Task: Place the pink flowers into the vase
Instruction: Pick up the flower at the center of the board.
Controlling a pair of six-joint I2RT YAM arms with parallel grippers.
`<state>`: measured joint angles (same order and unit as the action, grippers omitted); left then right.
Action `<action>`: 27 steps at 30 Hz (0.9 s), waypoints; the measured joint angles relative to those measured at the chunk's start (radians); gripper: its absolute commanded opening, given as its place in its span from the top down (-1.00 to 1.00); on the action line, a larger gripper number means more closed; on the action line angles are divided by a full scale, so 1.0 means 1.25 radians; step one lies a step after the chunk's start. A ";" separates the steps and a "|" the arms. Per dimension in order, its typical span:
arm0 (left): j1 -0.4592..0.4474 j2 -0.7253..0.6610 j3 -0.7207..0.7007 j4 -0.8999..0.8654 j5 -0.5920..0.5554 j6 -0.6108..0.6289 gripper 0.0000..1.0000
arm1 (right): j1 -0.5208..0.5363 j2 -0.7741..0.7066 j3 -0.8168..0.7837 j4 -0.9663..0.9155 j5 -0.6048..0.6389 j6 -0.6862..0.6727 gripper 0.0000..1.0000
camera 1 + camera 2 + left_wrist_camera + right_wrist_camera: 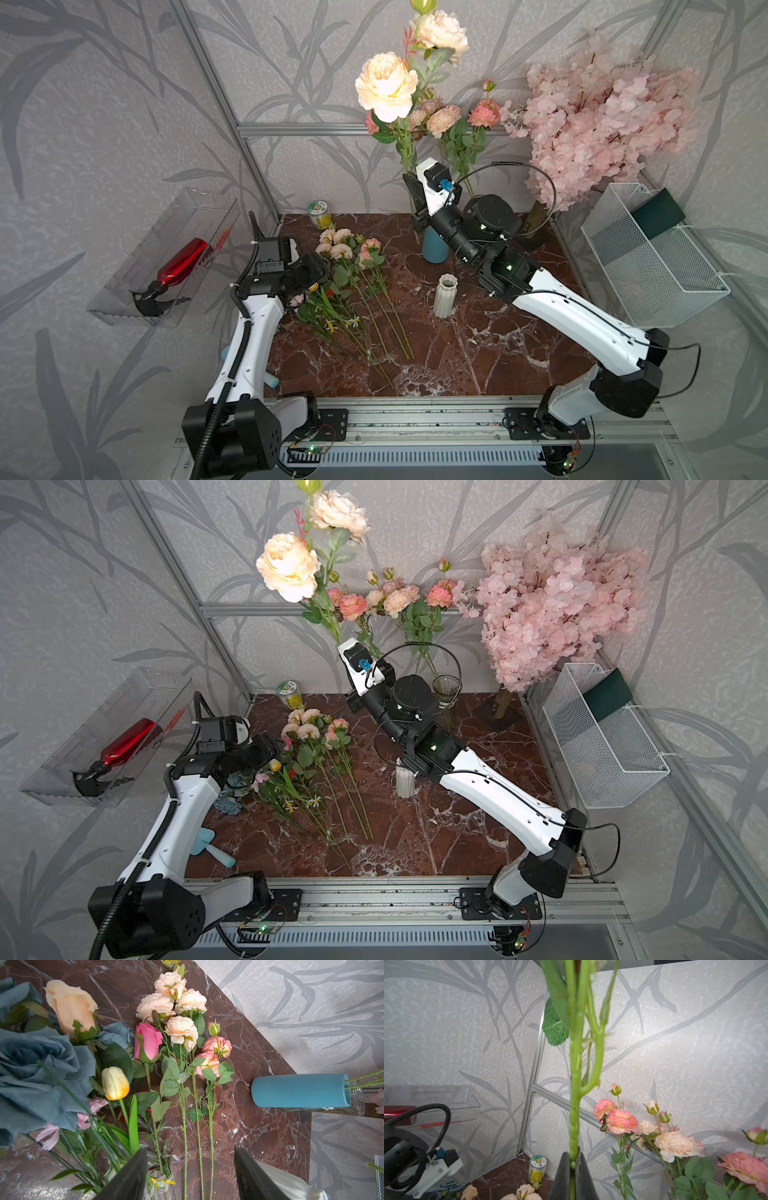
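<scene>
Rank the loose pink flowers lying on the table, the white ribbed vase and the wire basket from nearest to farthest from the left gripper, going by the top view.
From the left gripper, in a top view:
1. pink flowers, lying right beside it.
2. white ribbed vase, standing toward the middle.
3. wire basket, far off at the right side.

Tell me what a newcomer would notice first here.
The tall spray of pink flowers, held upright at the back middle in the shut right claw. Next, the pale-pink blossom tree in the back right corner and the loose pink sprays lying on the marble table beneath the open left claw.
</scene>
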<state>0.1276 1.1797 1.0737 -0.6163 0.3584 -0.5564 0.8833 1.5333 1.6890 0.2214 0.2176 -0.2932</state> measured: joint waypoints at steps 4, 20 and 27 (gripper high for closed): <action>0.000 0.000 0.000 0.000 0.006 0.000 -0.35 | -0.033 0.001 0.000 0.001 0.001 0.001 1.00; 0.003 0.002 0.000 0.000 0.013 0.000 -0.35 | -0.114 0.013 0.007 0.053 -0.001 0.015 1.00; 0.005 0.002 0.000 0.000 0.015 0.000 -0.35 | -0.153 0.051 0.050 0.062 -0.008 0.028 1.00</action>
<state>0.1345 1.1820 1.0733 -0.6159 0.3767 -0.5568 0.6926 1.5974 1.7515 0.2993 0.2081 -0.2584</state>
